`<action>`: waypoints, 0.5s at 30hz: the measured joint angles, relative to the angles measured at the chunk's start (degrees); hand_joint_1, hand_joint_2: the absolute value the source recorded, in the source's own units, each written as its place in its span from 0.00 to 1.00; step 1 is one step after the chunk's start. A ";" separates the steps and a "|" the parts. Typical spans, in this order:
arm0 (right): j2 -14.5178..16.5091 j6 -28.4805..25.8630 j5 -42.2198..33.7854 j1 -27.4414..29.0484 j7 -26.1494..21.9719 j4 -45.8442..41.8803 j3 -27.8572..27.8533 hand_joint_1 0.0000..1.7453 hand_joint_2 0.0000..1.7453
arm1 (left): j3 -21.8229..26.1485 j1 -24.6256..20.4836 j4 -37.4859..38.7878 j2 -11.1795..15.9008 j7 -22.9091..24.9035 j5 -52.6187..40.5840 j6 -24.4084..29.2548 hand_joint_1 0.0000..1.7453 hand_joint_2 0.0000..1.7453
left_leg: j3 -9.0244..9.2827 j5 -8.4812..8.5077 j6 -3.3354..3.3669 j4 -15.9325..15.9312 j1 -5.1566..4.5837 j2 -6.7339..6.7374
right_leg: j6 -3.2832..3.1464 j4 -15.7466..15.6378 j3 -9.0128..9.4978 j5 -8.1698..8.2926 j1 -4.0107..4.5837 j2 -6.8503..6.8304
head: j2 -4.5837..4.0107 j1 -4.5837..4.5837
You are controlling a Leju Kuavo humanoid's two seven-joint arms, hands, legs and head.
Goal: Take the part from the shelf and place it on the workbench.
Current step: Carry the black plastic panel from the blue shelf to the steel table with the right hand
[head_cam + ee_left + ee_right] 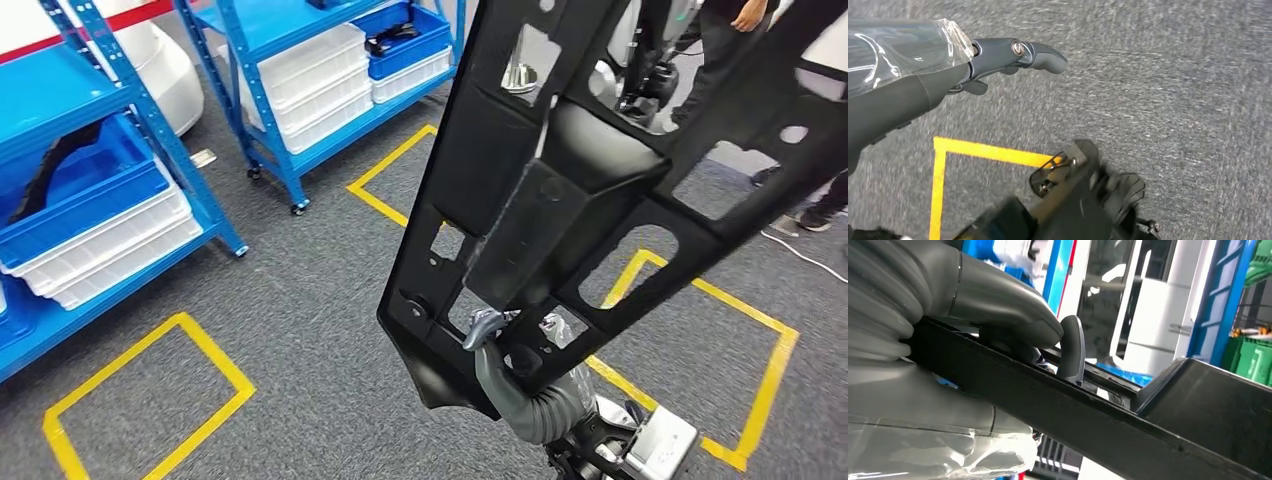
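Right hand is gripping the lower end of the large black moulded plastic panel with cut-outs, fingers hooked through an opening, thumb pressing its edge. The panel is tilting up, raised above the grey carpet floor. Left hand is hanging over yellow floor tape, holding nothing, fingers extended. Beyond, blue metal shelves are holding white plastic bins; a person is standing behind.
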 joint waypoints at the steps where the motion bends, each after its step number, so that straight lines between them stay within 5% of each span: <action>1: -0.09 -0.05 0.19 0.08 0.10 -0.23 -0.14 1.00 1.00 | 0.01 -0.02 0.02 0.11 -0.01 0.04 0.00 0.00 1.00 | 0.74 0.41 0.27 -1.63 -0.21 -0.79 | 0.31 -0.02 -0.10 0.13 -0.08 0.51 | 0.00 0.00; 3: -0.32 -0.13 0.43 0.35 0.33 -0.72 -0.39 1.00 1.00 | 0.02 -0.05 0.04 0.16 -0.03 0.09 0.00 0.00 1.00 | 0.87 0.77 0.62 -2.30 -0.40 -0.19 | 1.15 -0.33 -0.30 0.52 -0.20 1.45 | 0.00 -0.01; 5: -0.63 -0.15 0.52 0.66 0.43 -1.22 -0.55 1.00 1.00 | 0.03 -0.13 0.05 0.15 -0.03 0.09 0.00 0.00 1.00 | 0.97 1.61 1.17 -2.98 -0.22 0.94 | 1.63 0.51 -0.95 -0.06 -0.20 0.08 | -0.01 0.10; 8: -0.97 -0.20 0.67 0.76 0.60 -1.58 -0.72 1.00 1.00 | 0.04 0.07 0.06 0.14 -0.05 0.10 -0.01 0.00 1.00 | 0.90 2.28 1.68 -3.53 -0.13 3.16 | 2.16 10.23 -5.42 -5.73 -0.30 -3.82 | -0.01 0.41; 10: -1.10 -0.25 0.99 0.92 0.97 -1.67 -0.74 1.00 1.00 | 0.04 0.39 0.06 0.14 -0.05 0.17 -0.02 0.00 1.00 | 0.75 2.30 1.69 -3.50 -0.19 4.93 | 2.64 16.31 -7.93 -8.05 -0.44 -4.26 | 0.00 0.41; 12: -1.37 -0.31 1.36 1.08 1.45 -1.90 -0.75 1.00 1.00 | 0.04 0.50 0.06 0.13 -0.10 0.26 -0.02 0.00 1.00 | 0.66 2.29 1.62 -3.46 -0.18 6.55 | 2.90 13.62 -5.84 -6.37 -0.51 -4.73 | 0.00 0.41; 15: -1.77 -0.46 1.87 1.15 1.99 -2.55 -0.92 1.00 1.00 | 0.05 0.39 0.06 0.06 -0.25 0.39 -0.01 0.00 1.00 | 0.72 2.01 0.95 -3.20 -0.45 8.35 | 2.55 1.27 1.77 -2.48 -0.36 -7.89 | -0.01 0.36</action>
